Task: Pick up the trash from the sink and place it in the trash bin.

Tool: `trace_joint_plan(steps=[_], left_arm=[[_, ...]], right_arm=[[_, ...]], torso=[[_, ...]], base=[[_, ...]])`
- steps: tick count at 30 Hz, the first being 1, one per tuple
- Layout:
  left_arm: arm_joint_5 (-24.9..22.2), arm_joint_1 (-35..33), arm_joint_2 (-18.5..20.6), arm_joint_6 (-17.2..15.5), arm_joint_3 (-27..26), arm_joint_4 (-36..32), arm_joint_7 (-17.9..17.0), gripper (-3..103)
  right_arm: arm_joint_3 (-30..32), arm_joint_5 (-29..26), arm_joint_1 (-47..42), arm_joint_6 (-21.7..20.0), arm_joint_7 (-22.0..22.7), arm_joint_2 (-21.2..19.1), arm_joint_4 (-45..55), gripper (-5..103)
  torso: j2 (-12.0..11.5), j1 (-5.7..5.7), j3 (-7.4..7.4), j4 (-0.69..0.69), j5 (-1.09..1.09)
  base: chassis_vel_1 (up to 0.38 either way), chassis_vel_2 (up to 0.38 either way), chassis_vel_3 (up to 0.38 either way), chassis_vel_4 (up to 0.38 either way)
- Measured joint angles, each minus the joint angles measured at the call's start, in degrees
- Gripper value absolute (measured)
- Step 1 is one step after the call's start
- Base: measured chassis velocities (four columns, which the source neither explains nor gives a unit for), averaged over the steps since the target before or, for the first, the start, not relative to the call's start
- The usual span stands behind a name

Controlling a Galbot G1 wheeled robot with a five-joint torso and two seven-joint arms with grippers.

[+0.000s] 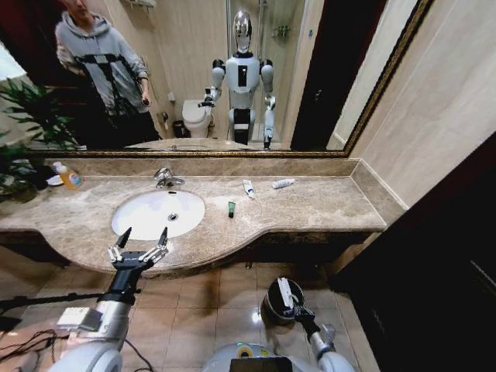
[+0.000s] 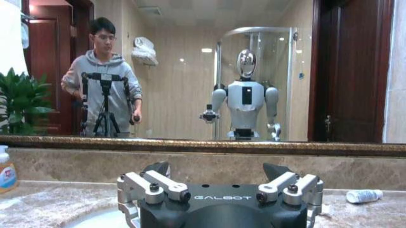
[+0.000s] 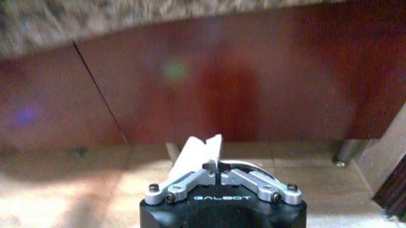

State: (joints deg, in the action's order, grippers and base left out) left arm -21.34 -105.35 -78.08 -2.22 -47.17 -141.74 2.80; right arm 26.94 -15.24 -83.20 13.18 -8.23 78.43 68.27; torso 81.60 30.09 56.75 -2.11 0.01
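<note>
Trash is seen in several places in the head view. A long flat white packet (image 1: 284,292) is pinched in the right gripper (image 1: 295,308), which is held low over the floor tiles at the rim of the trash bin (image 1: 273,304); the packet stands up over the bin's opening. The left gripper (image 1: 142,242) is spread wide, its two dark fingertips well apart, at the front edge of the marble surround (image 1: 310,205), just in front of the sink (image 1: 158,213). Beyond that gripper and off to its right, a tiny dark-green tube (image 1: 231,208) lies on the counter just beside the basin, and farther back a white tube (image 1: 249,188) and a second white tube (image 1: 283,183) are set near the back ledge. A yellow bottle (image 1: 68,177) stands far to its left by the mirror.

From the left wrist view, the left gripper (image 2: 219,173) is shown with both fingers parted, nothing between them. One white tube (image 2: 364,195) lies ahead on the counter, and the yellow bottle (image 2: 6,170) is cut by the edge.

From the right wrist view, the right gripper (image 3: 219,166) is clamped narrow on the white packet (image 3: 198,154), which juts up from the fingers. Dark wood cabinet fronts (image 3: 241,90) are faced beyond it.
</note>
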Motion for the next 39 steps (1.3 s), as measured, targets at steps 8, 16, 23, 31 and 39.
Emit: trace_joint_plan(steps=[8, 16, 23, 31, 39], left_arm=[[0.0, 0.0, 0.0, 0.0, 0.0, 0.0, 0.0, 100], [0.0, 0.0, 0.0, 0.0, 0.0, 0.0, 0.0, 100], [0.0, 0.0, 0.0, 0.0, 0.0, 0.0, 0.0, 100], [0.0, 0.0, 0.0, 0.0, 0.0, 0.0, 0.0, 100], [0.0, 0.0, 0.0, 0.0, 0.0, 0.0, 0.0, 100]], right_arm=[[0.3, 6.1, 5.2, 2.9, 1.4, 0.6, -11.5, 2], [0.4, 7.4, 7.5, 3.5, 2.2, 1.0, -15.0, 26], [0.5, 8.1, 7.9, 3.5, 3.6, 1.3, -16.1, 47], [0.7, 8.1, 7.1, 3.6, 4.1, 1.5, -15.4, 80], [1.0, 8.9, 6.1, 4.1, 4.6, 1.8, -14.9, 100]], torso=[[0.0, 0.00, 0.00, 0.00, -0.01], [0.0, 0.00, 0.00, 0.00, 0.00], [0.0, 0.00, 0.00, 0.00, -0.01], [0.0, 0.00, -0.01, 0.00, -0.01], [0.0, 0.00, -0.01, 0.00, 0.00]], base=[[0.000, 0.000, 0.000, 0.000], [0.000, 0.000, 0.000, 0.000], [0.000, 0.000, 0.000, 0.000], [0.000, 0.000, 0.000, 0.000], [0.000, 0.000, 0.000, 0.000]])
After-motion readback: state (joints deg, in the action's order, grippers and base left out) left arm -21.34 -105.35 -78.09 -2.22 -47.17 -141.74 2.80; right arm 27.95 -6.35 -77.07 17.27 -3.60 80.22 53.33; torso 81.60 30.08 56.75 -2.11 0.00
